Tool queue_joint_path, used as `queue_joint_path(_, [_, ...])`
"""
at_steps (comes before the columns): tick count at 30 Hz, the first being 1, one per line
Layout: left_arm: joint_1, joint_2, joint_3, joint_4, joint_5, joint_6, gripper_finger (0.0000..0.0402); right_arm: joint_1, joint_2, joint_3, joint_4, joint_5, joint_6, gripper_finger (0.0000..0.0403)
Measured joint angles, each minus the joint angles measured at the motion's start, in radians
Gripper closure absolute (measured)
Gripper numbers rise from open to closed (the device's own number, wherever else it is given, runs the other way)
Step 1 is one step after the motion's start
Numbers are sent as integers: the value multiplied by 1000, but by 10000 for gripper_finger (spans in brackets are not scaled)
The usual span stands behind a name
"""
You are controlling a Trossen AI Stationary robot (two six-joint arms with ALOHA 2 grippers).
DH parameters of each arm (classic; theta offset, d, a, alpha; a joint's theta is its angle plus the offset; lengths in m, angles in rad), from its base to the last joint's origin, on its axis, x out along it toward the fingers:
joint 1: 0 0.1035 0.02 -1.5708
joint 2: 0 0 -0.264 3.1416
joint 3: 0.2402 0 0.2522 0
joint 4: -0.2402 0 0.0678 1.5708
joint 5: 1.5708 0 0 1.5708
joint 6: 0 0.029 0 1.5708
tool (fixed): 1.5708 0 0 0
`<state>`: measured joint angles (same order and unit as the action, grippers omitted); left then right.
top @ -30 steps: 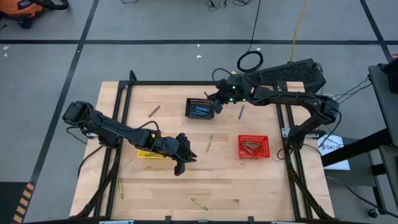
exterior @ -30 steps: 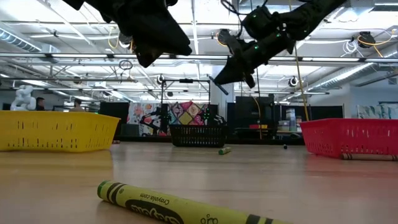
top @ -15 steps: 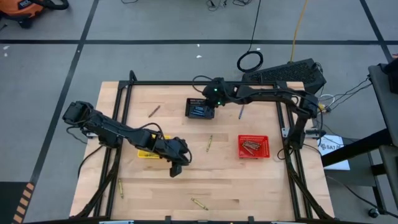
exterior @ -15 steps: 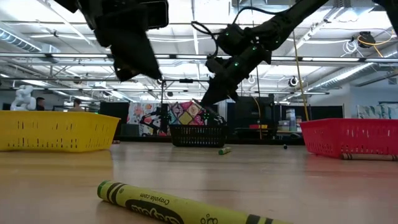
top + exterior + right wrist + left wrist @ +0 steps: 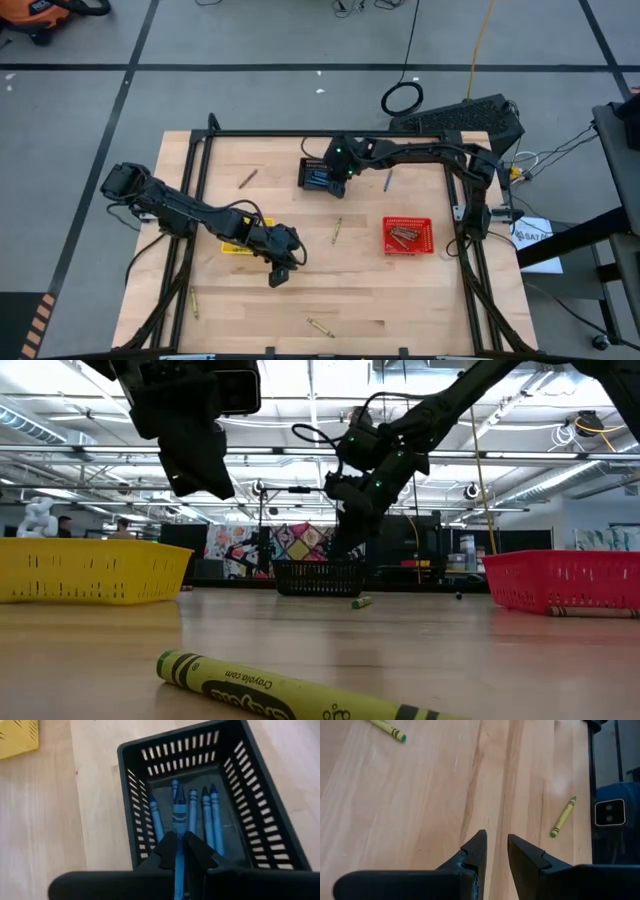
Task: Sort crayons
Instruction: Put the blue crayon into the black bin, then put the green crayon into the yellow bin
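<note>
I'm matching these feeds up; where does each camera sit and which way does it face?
High: overhead, straight down on table and both arms.
Low: tabletop level, facing the room; arms overhead.
Left wrist: over bare wood, open left pincer, yellow crayon.
Right wrist: above black basket; right pincer grips a blue crayon.
Shared: high and right wrist show the black basket.
</note>
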<state>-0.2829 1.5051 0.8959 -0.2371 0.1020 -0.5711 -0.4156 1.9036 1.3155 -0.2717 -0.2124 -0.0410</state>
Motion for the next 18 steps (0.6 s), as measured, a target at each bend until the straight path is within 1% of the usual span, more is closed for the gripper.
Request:
queue_joint_path(4, [0,0,0,-8,17,-1,320,0,10,0,7,3,2,401])
queue_joint_path(8, [0,0,0,-13,21,-1,320,1,10,0,14,7,0,389])
queue_joint_path(12, [0,0,0,-23,21,0,320,4,10,0,13,12,-1,366])
queue_joint_path(16, [0,0,0,-45,16,-2,320,11,10,0,13,80,-1,336])
queue_joint_path(18, [0,0,0,-56,11,-32,320,12,10,0,13,81,0,323])
